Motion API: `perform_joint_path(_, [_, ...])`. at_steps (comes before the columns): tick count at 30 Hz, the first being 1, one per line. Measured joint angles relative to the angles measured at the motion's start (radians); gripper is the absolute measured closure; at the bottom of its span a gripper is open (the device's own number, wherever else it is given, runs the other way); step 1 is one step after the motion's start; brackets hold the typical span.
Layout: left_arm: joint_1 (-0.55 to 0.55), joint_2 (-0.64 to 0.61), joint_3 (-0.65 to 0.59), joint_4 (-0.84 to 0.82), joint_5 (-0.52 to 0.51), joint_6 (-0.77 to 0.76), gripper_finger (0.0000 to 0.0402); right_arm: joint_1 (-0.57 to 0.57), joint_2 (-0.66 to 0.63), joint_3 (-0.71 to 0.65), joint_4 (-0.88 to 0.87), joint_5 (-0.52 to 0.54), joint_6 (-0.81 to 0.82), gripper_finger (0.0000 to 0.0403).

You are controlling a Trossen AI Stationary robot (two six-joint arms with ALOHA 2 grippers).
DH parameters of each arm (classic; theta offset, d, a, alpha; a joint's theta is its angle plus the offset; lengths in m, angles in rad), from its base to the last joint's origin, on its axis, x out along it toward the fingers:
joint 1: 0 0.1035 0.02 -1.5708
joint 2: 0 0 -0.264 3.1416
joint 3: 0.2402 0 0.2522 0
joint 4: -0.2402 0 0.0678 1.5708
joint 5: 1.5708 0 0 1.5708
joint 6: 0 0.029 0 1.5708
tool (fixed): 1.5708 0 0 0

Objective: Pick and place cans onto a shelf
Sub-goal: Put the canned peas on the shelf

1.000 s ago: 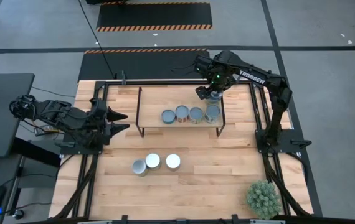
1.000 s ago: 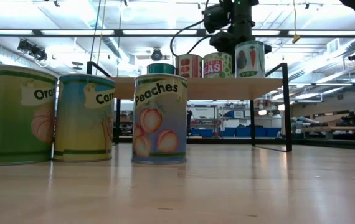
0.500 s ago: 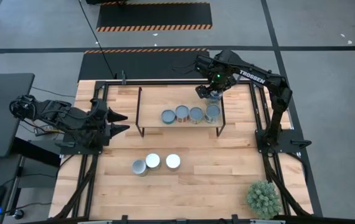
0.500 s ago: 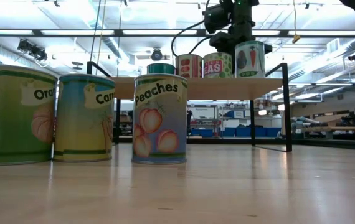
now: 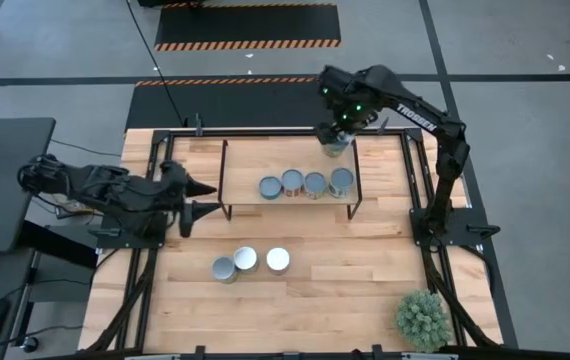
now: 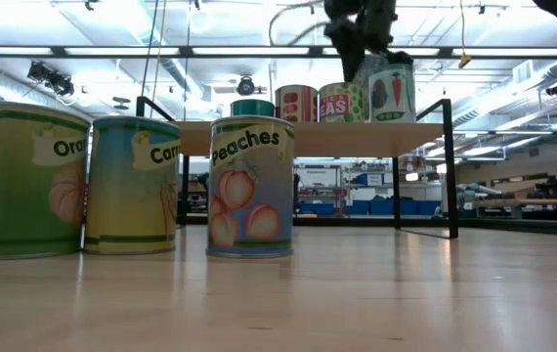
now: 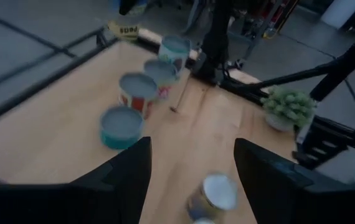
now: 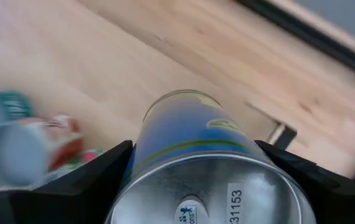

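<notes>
The right gripper (image 5: 337, 140) clasps a can (image 8: 196, 155) by its rigid, slick, light sides; the left gripper (image 5: 203, 197) waits open.

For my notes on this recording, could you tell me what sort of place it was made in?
Most likely a robotics lab or workshop: hazard-striped floor mats lie beyond the table, ceiling strip lights run overhead, and storage shelving with blue bins fills the room behind.

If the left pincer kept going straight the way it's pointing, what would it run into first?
Probably the shelf: the left pincer is open, empty, and aimed at its near black leg, with the teal can just beyond. Depth is uncertain.
</notes>
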Motion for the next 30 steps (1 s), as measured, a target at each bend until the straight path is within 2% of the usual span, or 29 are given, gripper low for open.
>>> perform_joint_path(7, [0.076, 0.07, 0.0, 0.178, -0.029, 0.173, 0.0153, 0.001, 0.0, 0.215, 0.055, -0.146, -0.063, 0.0086])
perform_joint_path(13, [0.151, 0.12, 0.0, 0.365, -0.028, 0.366, 0.0088, 0.05, -0.08, 0.179, 0.316, -0.328, 0.018, 0.0086])
perform_joint_path(19, [0.163, 0.17, 0.0, 0.492, -0.028, 0.615, 0.0042, 0.144, -0.108, 0.178, 0.439, -0.335, 0.058, 0.0086])
perform_joint_path(26, [0.198, 0.235, 0.0, 0.683, -0.032, 0.749, 0.0008, 0.261, -0.109, 0.177, 0.567, -0.307, 0.086, 0.0086])
perform_joint_path(30, [0.2, 0.256, 0.0, 0.756, -0.03, 0.837, 0.0004, 0.305, -0.108, 0.177, 0.67, -0.288, 0.135, 0.0086])
